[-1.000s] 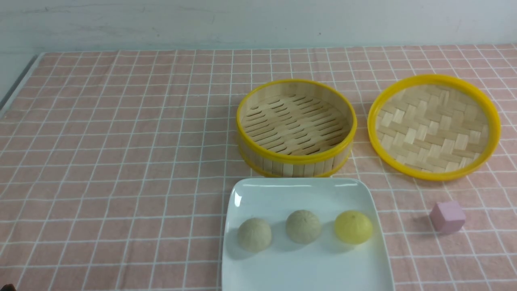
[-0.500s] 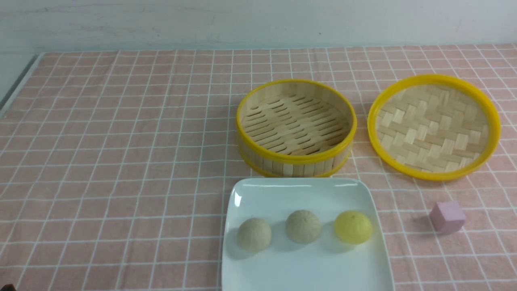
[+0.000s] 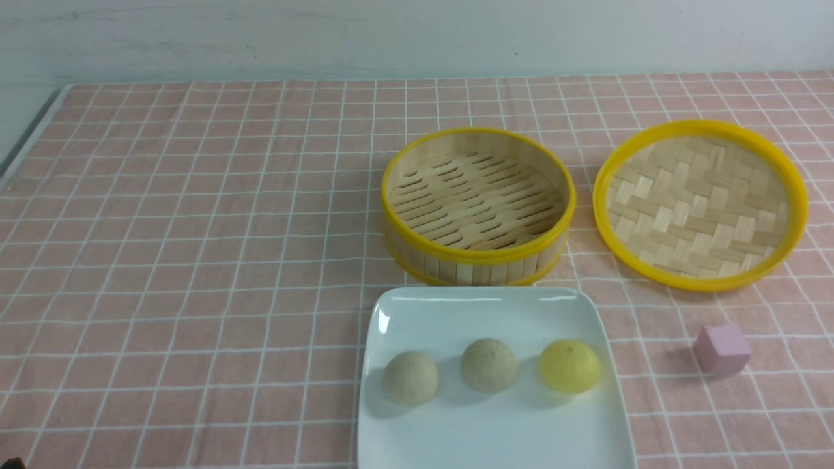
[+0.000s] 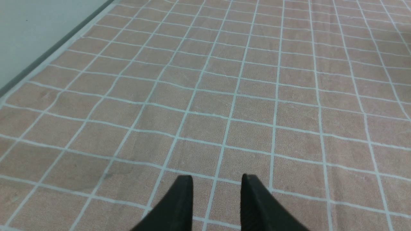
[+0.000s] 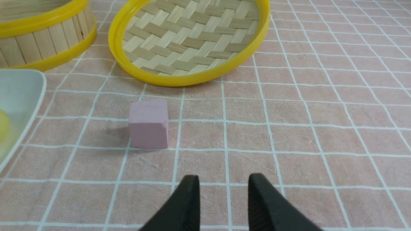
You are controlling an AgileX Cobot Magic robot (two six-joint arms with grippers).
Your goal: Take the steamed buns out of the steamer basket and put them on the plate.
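Three steamed buns lie in a row on the white square plate (image 3: pixel 495 306): a beige one (image 3: pixel 410 378), a second beige one (image 3: pixel 489 365) and a yellow one (image 3: pixel 569 366). Behind the plate stands the steamer basket (image 3: pixel 477 255), with nothing on its slatted floor. Neither arm shows in the front view. My left gripper (image 4: pixel 217 179) hangs open over bare cloth, nothing between its fingers. My right gripper (image 5: pixel 223 179) is open too, over the cloth. The plate's corner (image 5: pixel 22 93), a sliver of the yellow bun (image 5: pixel 3 126) and the basket's wall (image 5: pixel 41 41) show in that view.
A shallow yellow-rimmed woven tray (image 3: pixel 700 203) lies right of the basket; its rim (image 5: pixel 189 78) shows ahead of the right gripper. A small pink cube (image 3: pixel 722 350) sits right of the plate, a little ahead of the right gripper (image 5: pixel 149 124). The table's left edge (image 4: pixel 48 57) runs beside the left gripper.
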